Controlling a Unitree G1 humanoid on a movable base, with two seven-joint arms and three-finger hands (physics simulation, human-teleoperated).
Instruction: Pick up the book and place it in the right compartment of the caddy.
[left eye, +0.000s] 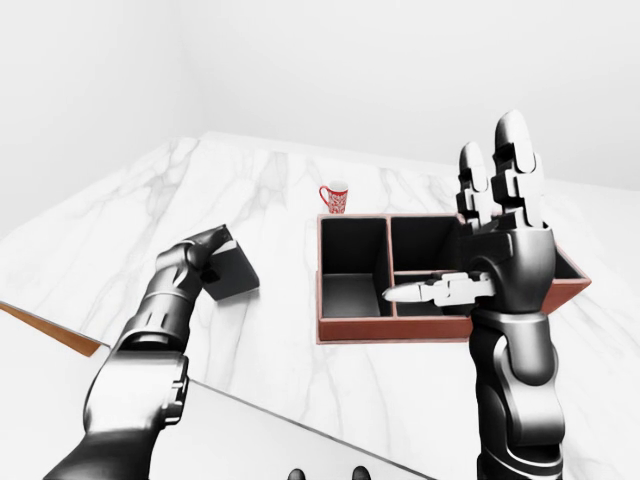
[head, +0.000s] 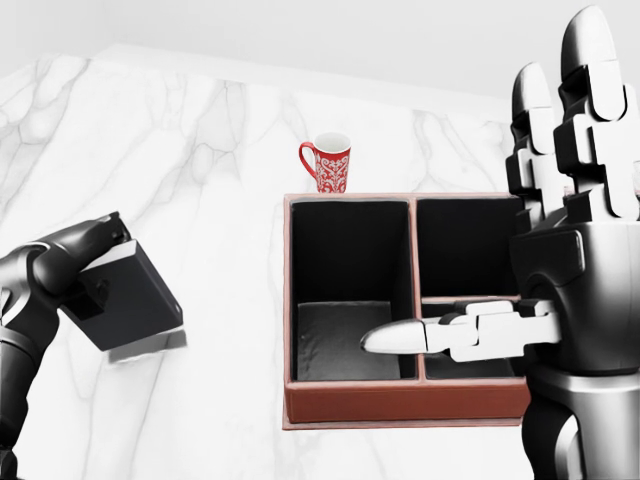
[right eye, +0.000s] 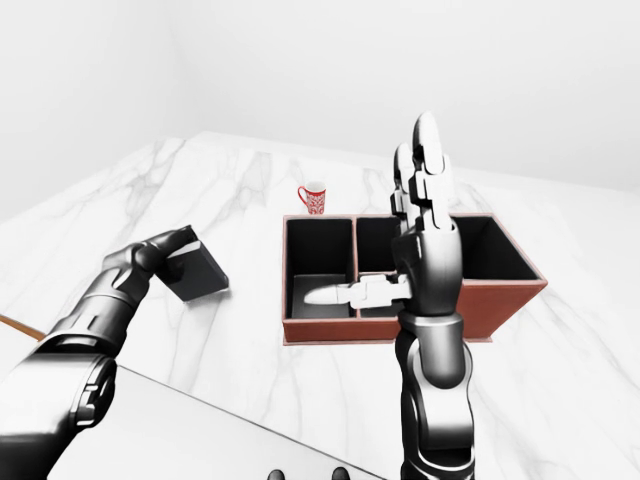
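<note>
The dark book (head: 135, 305) is held at its top-left corner by my left hand (head: 88, 262), tilted and a little above the marble table (head: 200, 150), with its shadow beneath it. It is to the left of the brown caddy (head: 400, 402). The caddy has a large left compartment, a split middle one, and a right compartment (right eye: 492, 250) that shows best in the right-eye view. My right hand (head: 545, 250) is open and upright, fingers pointing up and thumb out to the left. It stands empty before the caddy and hides the right side of it in the head view.
A red-and-white patterned mug (head: 328, 162) stands just beyond the caddy's top-left corner. A brown wooden edge (left eye: 50, 330) and a pale grey slab (left eye: 250, 430) cross the bottom left of the left-eye view. White walls rise behind the table.
</note>
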